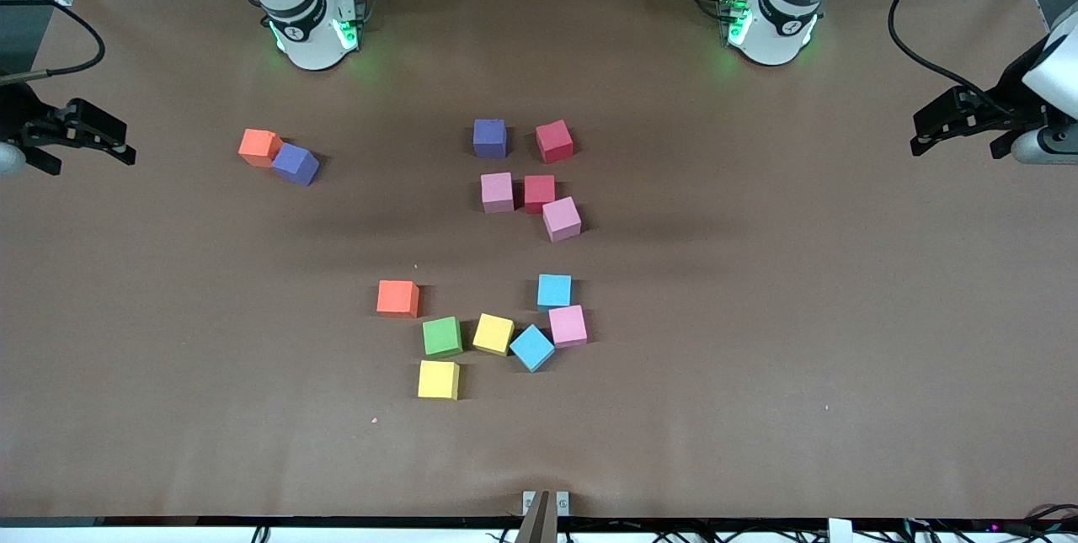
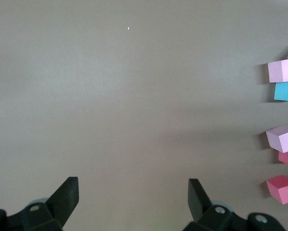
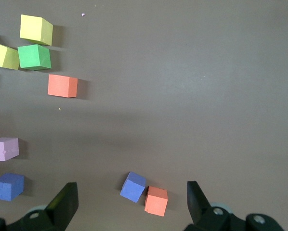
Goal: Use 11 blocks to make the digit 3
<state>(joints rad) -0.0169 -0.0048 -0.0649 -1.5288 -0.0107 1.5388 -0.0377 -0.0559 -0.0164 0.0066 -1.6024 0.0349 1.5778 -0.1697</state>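
We see two white arms with black joint rings, green-lit bases [image 1: 316, 34], black cables and black grippers [image 1: 960, 126] with wedge-shaped fingers [image 2: 64, 195]

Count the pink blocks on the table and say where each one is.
3. One is just beside a red block; one sits at that red block's corner, nearer the camera; one lies beside two blue blocks. None seems hidden.

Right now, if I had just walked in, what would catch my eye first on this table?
Bright foam blocks scattered mid-table: a green block among yellow, sky-blue and pink ones nearer the camera, purple, red and pink ones farther up. An orange block touches a purple block toward the right arm's end. The left gripper and right gripper wait open at the table's ends.
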